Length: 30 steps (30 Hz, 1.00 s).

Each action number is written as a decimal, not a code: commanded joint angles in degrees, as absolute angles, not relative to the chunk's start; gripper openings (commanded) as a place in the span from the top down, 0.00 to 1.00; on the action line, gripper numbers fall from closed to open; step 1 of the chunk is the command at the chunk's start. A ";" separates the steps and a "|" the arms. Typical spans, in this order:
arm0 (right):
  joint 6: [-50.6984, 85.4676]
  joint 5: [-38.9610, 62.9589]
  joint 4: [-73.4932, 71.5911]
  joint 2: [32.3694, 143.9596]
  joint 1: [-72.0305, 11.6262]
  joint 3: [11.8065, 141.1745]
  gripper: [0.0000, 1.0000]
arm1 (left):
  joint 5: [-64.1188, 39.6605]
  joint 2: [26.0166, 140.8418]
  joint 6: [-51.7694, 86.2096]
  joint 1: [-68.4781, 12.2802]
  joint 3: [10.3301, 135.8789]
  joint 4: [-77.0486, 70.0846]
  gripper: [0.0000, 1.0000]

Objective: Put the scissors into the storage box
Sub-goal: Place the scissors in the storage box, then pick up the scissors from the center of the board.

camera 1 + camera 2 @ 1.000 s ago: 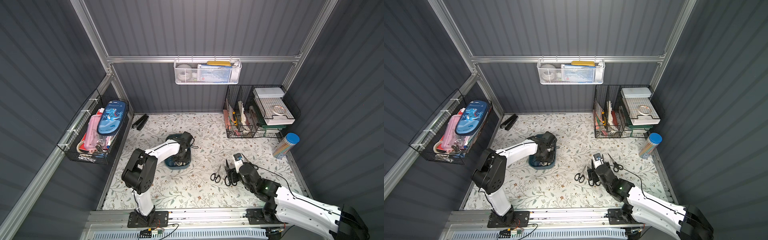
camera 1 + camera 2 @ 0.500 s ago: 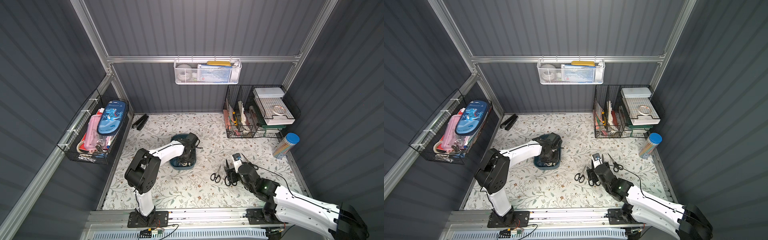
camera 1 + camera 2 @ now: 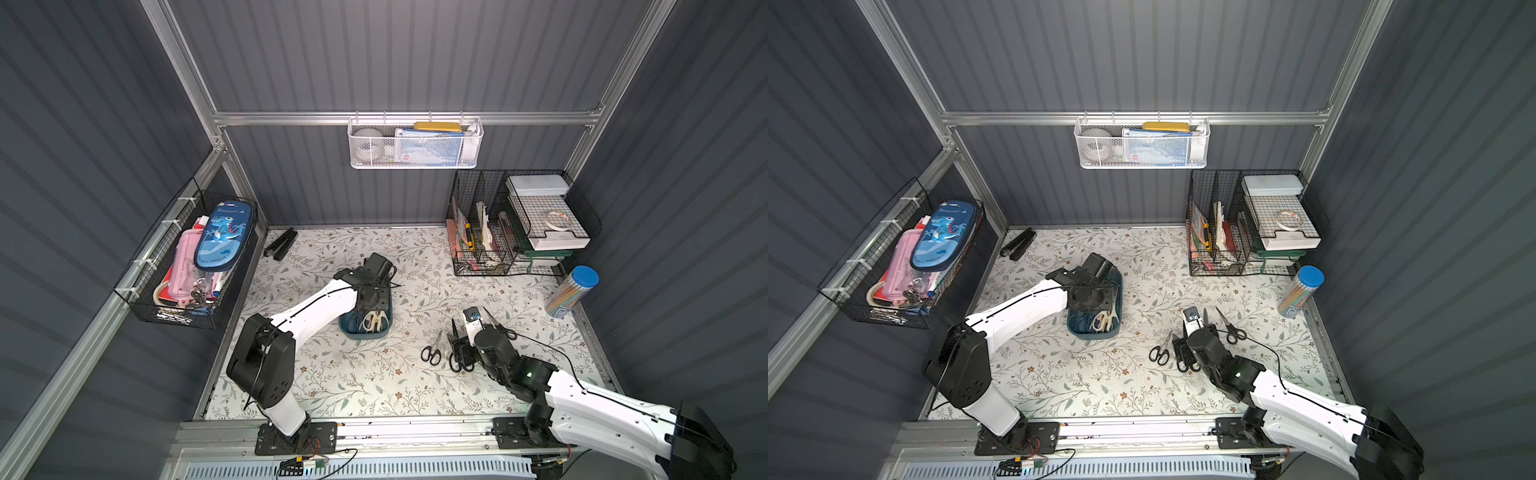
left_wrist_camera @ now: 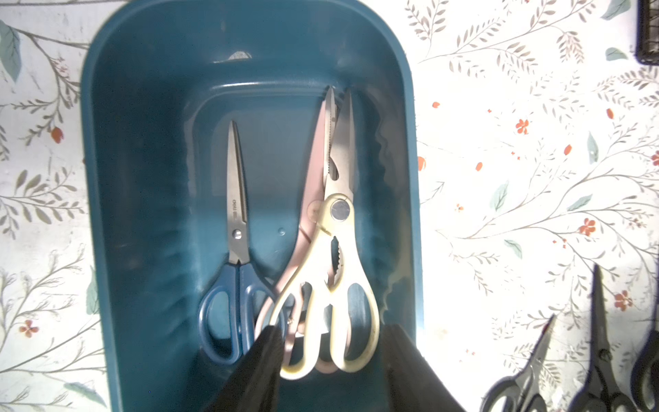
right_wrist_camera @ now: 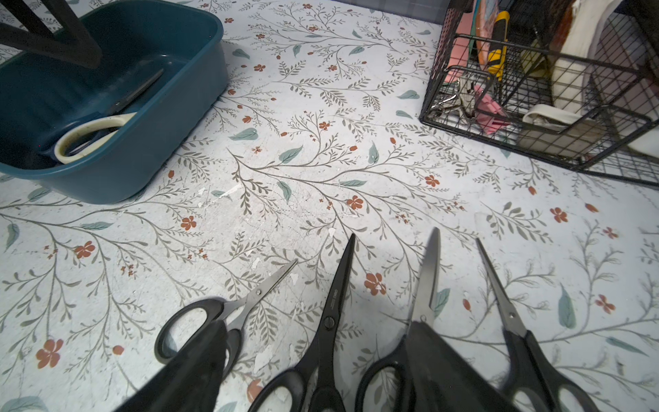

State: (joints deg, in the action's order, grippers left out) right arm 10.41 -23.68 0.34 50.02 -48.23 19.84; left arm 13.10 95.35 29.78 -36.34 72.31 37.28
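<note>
Scissors (image 3: 375, 323) at two stations on the floral counter (image 3: 353, 382). At left, three pairs lie flat inside the teal storage box (image 4: 142, 178): the dark-blue-handled pair (image 4: 237, 214) alone, and beside it the pink-handled shears (image 4: 313, 167) with the cream-handled shears (image 4: 337, 257) stacked on top, handles at the near end. The left end effector (image 4: 331, 330) hangs over the cream handles with its fingers (image 4: 264, 364) spread, one to each side, pinching nothing that can be seen.

To the right, well apart from the box, four black-handled pairs lie flat on the counter side by side, tips toward the back wall: the small pair (image 5: 256, 296), the black-bladed pair (image 5: 333, 296), the broad steel-bladed pair (image 5: 428, 271) and the slim pair (image 5: 502, 303). The right end effector (image 5: 317, 324) sits low over them, spread wide, its gap centred on the black-bladed pair's pivot. Whether its fingers touch the counter cannot be told.

These four look stiff, thin and fairly light, with slick blades hugging the counter; the heavier kitchen shears are already boxed. The likeliest hold is across the neck just behind the pivot, where plastic gives friction and both halves are clamped together. Taken by one loop, a pair would probably swing open, and neighbours lying so close could be dragged along.
</note>
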 commanded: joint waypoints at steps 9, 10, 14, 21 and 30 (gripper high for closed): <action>10.52 -26.90 0.21 43.86 -48.60 19.34 0.17 | 9.37 99.92 19.81 -48.05 83.75 44.53 0.50; 10.61 -27.53 0.47 43.18 -48.60 19.13 0.17 | 8.98 100.39 19.67 -49.42 83.56 44.25 0.51; 11.25 -29.80 1.44 39.07 -48.69 18.14 0.18 | 3.28 102.55 20.90 -52.09 81.74 41.93 0.51; 11.56 -32.24 1.52 32.27 -48.73 15.69 0.18 | 2.94 108.20 22.49 -57.04 83.17 43.65 0.47; 11.45 -31.91 1.49 34.86 -48.74 16.61 0.18 | 2.56 113.61 23.01 -58.62 84.66 43.24 0.45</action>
